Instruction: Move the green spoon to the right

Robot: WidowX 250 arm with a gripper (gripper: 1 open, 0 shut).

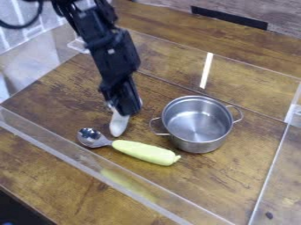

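Green spoon [132,148] w/ silver bowl, yellow-green plastic handle, sits by clear front wall [70,163], bare wood rightward. My black gripper [122,115] pinches 1 white mushroom-shaped toy [121,127]; 1 round steel pot [196,124].

Your arm [104,44] is black from its upper end to its tip. Its links look blocky and squared, with a dull sheen along the edges where the light catches them. A thin dark cable [17,21] curves off beside its upper end. Your gripper [123,109] is the same black, narrower than the link above it, ending in short dark fingers. Screws and labels are too small to tell.
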